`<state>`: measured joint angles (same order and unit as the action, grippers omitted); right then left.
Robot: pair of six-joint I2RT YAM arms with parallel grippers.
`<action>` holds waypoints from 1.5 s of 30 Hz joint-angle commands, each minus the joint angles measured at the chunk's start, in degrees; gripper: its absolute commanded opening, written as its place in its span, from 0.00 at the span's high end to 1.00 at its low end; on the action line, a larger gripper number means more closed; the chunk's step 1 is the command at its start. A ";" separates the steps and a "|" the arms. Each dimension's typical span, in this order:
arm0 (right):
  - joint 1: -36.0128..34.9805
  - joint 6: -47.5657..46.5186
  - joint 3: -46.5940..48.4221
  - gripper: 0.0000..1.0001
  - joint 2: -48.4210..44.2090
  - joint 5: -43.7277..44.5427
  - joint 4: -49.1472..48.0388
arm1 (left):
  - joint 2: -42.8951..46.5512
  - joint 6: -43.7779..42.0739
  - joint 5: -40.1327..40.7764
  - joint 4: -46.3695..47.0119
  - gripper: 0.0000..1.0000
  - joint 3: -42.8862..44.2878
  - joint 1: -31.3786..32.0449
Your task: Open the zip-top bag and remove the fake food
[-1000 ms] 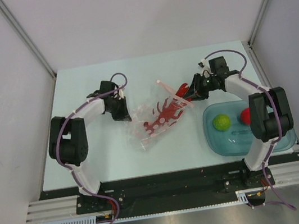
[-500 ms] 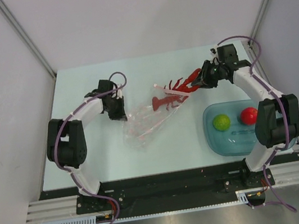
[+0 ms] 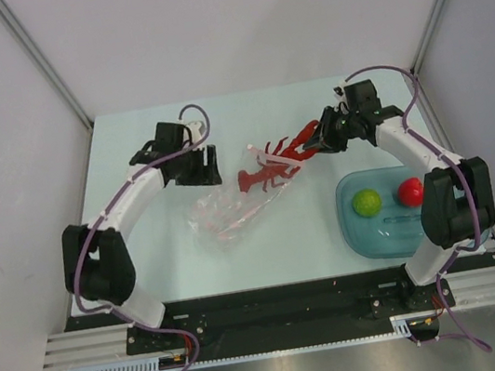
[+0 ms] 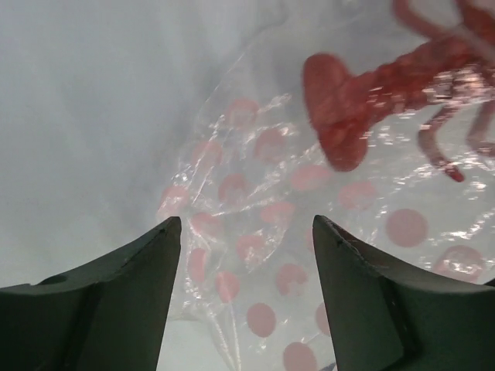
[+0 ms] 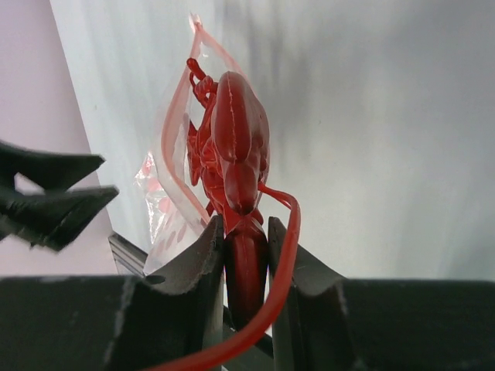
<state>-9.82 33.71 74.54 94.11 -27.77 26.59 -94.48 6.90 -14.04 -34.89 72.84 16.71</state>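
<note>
The zip-top bag [image 3: 227,213], clear with pink dots, hangs around the lobster's tail. My left gripper [image 3: 208,165] hovers open just behind it, holding nothing; the left wrist view looks down between the fingers [image 4: 131,294] onto the bag [image 4: 263,239]. My right gripper [image 3: 322,135] is shut on a claw of the red lobster [image 3: 270,169], part of the fake food, held above the table. The lobster [image 5: 240,131] hangs from the right gripper [image 5: 246,228], its tail [image 4: 338,116] inside the bag, past the pink zip strip [image 5: 172,147].
A translucent teal-blue tray [image 3: 368,232] sits at the near right with a lime-green ball [image 3: 366,201] and a small red ball [image 3: 409,191] in it. White walls close in the table on the left, back and right.
The left gripper opened, let go of the bag and rose; the bag slumped toward the near left. The right gripper lifted the lobster a little.
</note>
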 commanded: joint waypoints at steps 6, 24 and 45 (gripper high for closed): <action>0.51 5.22 -0.97 1.00 0.29 -3.52 -4.17 | 15.19 -10.05 9.83 11.42 0.23 -3.74 22.30; 0.95 7.68 -6.43 1.00 -5.16 -4.57 -6.99 | 0.17 -14.19 10.09 9.23 0.30 0.55 30.22; 0.86 7.59 -8.01 1.00 -6.30 -6.24 -6.73 | -0.79 -14.45 15.43 15.21 0.42 -2.79 36.82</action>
<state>-8.88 40.95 66.00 90.74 -31.62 21.41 -94.21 -6.13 -2.66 -22.85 69.69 53.43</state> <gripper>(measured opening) 0.259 0.667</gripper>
